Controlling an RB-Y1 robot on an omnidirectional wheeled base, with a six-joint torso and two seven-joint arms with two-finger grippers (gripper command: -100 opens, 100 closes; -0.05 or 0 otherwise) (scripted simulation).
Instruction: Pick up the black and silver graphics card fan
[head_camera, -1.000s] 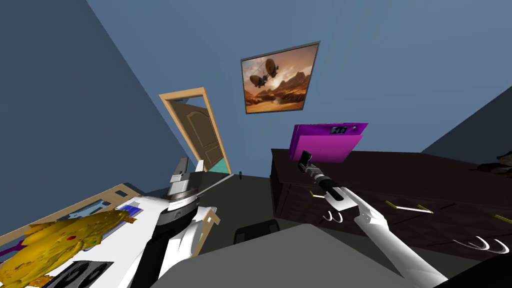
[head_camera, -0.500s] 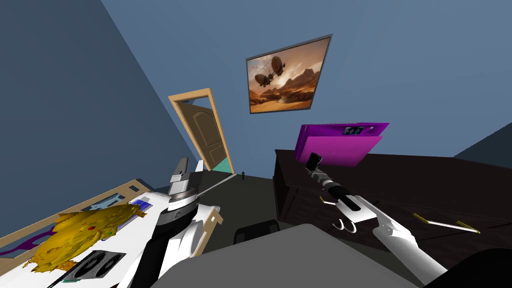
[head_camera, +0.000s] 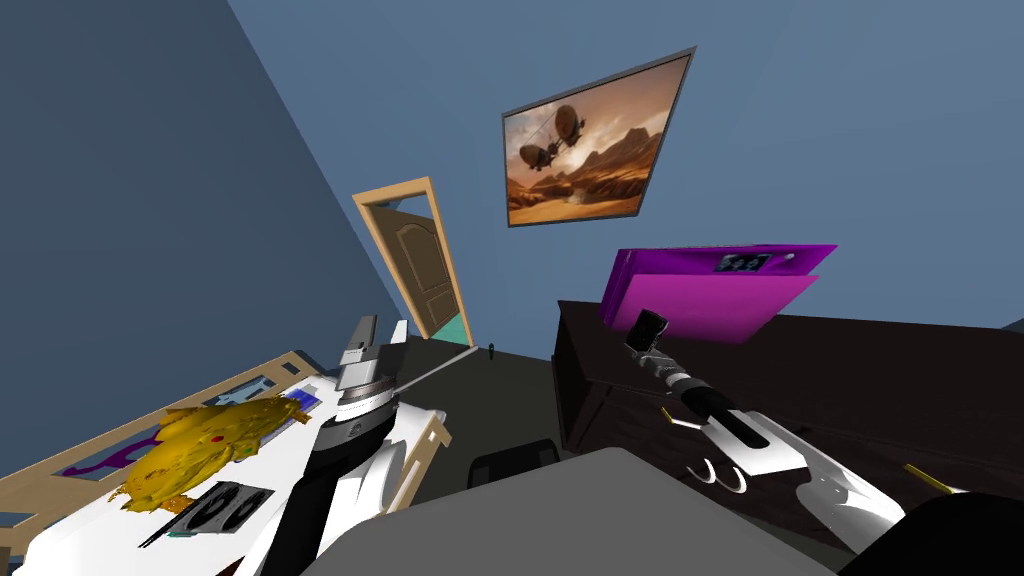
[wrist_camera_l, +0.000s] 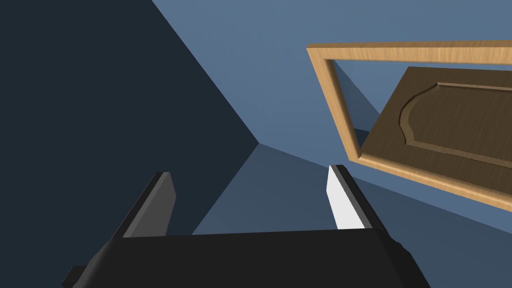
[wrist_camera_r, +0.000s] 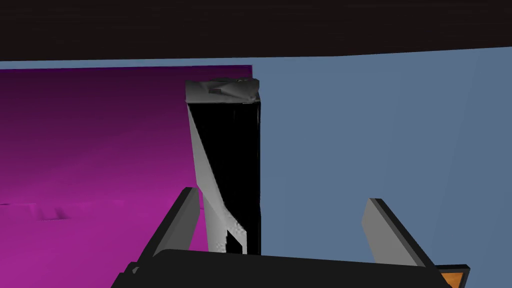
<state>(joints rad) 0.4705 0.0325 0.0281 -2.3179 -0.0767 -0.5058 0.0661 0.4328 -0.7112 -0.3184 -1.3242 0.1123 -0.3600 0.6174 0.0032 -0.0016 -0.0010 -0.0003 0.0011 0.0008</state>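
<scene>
Targeting fan (head_camera: 215, 505): flat on white tabletop (head_camera: 100, 535), near left, beside yellow lump (head_camera: 205, 450); long axis roughly left-right. Left hand (head_camera: 383, 332) nearer, released. Right hand (head_camera: 648, 325) released, over dresser (head_camera: 800, 360).

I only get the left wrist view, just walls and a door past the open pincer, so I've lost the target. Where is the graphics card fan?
Observer: The graphics card fan lies flat on the white table at the robot's left.
Operator: Anything beside it?
Observer: A yellow lumpy thing, close by, just beyond it from the robot.
Operator: Where is the right arm?
Observer: Stretched the other way; the right pincer is open, near a purple box on a dark dresser.
</scene>
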